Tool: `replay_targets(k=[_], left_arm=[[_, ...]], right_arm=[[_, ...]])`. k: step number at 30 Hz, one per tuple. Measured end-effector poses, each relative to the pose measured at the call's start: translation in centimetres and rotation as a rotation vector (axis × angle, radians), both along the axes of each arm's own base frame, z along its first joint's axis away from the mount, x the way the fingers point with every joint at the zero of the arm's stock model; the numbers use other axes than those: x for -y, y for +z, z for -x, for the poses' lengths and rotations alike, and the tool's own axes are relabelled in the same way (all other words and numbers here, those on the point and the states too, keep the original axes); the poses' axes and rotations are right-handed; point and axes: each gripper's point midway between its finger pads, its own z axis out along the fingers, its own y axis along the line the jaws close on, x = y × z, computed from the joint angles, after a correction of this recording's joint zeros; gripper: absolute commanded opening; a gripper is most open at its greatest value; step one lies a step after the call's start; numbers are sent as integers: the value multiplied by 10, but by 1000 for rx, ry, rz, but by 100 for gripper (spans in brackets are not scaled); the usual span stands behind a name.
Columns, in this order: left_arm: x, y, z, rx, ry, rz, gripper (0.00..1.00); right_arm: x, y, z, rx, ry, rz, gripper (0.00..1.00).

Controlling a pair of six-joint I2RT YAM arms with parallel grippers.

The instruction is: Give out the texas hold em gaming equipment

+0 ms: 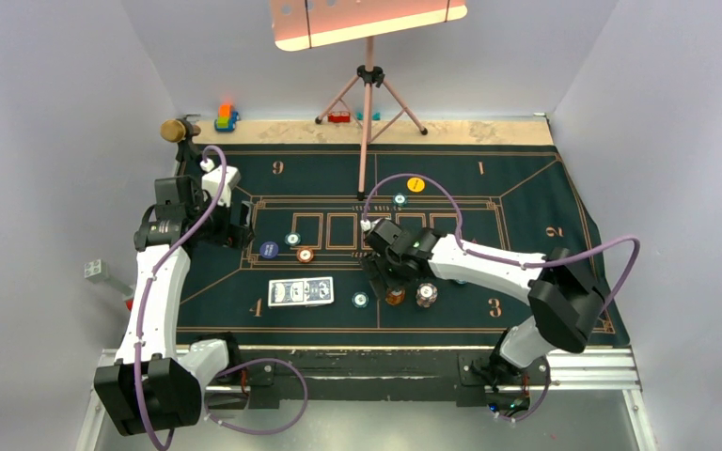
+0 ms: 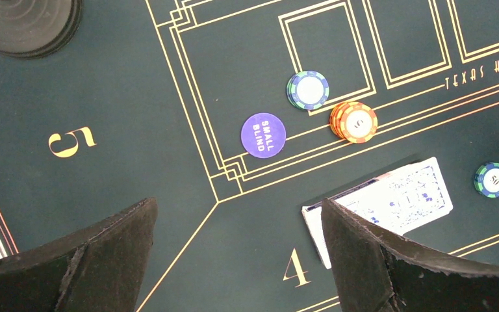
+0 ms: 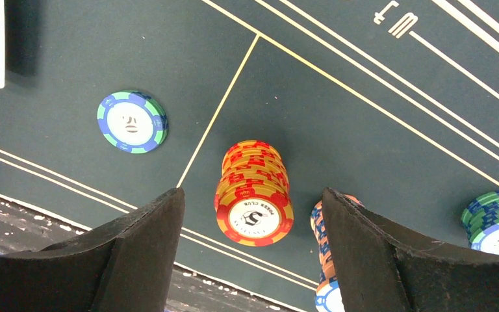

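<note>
Right gripper (image 3: 250, 198), jaws open astride the orange stack (image 3: 255, 218) on the felt (image 3: 377, 136) near its front edge, should centre, descend square and close low, keeping clear of the neighbouring stack (image 3: 323, 260).

Pale chip stack (image 3: 323, 255) just beside orange stack (image 3: 253, 195)

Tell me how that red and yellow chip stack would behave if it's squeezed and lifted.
The red-yellow stack looks like many loose discs, so a push up high would probably shear it apart. Squeezed, it may lift only partly, lower chips slipping out. The right gripper straddles it, and the neighbouring stack sits by one finger, so that could tip too.
</note>
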Motion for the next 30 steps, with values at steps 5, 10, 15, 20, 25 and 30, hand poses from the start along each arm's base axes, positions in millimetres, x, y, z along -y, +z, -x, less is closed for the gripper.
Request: replay_targets(k=[5, 10, 15, 20, 25, 30], left_arm=[[0, 0, 0, 0, 0, 0, 100], [0, 0, 0, 0, 0, 0, 100], [0, 0, 0, 0, 0, 0, 100], [0, 0, 0, 0, 0, 0, 100], [0, 0, 0, 0, 0, 0, 100], [0, 0, 0, 0, 0, -1, 100]], right_arm=[[-2, -9, 2, -16, 11, 10, 77], [-1, -16, 5, -36, 18, 18, 69], [0, -18, 6, -38, 21, 20, 59], [-1, -18, 5, -36, 24, 19, 47], [0, -18, 5, -36, 24, 20, 37], [0, -18, 5, -37, 24, 23, 30]])
